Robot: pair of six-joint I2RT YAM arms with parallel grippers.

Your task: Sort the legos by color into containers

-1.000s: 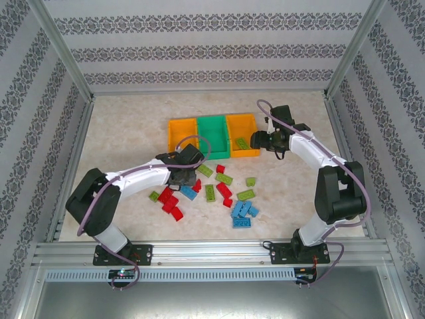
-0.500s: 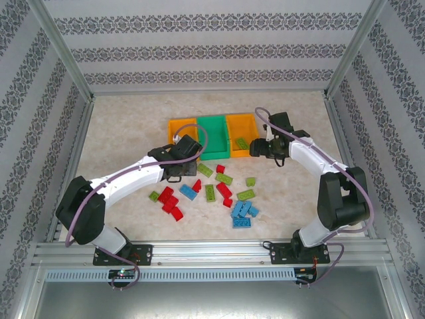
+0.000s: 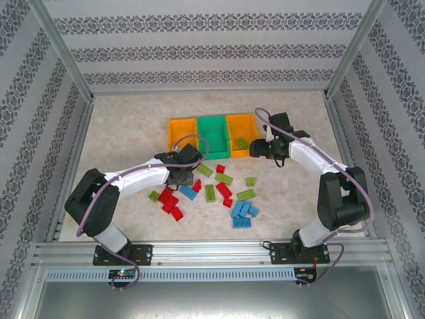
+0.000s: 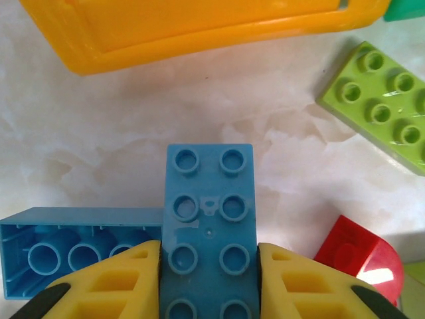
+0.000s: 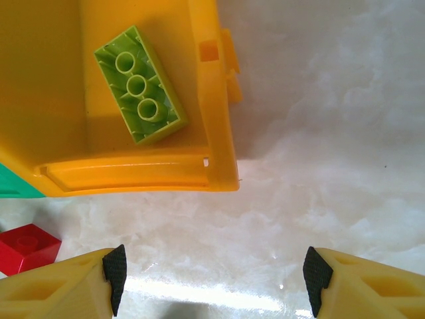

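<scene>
My left gripper (image 4: 209, 266) is shut on a blue lego (image 4: 209, 199), its yellow fingers pressing both long sides. It hangs just in front of the left orange container (image 3: 171, 136), over the loose pile. Another blue lego (image 4: 73, 246) lies upside down beside it, with a red one (image 4: 358, 259) and a light green one (image 4: 378, 100) close by. My right gripper (image 5: 216, 279) stands open over bare table, just off the near right corner of the right orange container (image 5: 219, 100). A light green lego (image 5: 139, 85) lies upside down inside that container.
The green container (image 3: 212, 125) sits between the two orange ones. Loose legos lie in front: red ones (image 3: 170, 203) at left, blue ones (image 3: 242, 212) at right, light green ones (image 3: 224, 178) between. Metal frame rails and patterned walls ring the table.
My left gripper moved toward the left orange container with the blue lego, then came back a little nearer. The right gripper drew slightly back from the right orange container.
</scene>
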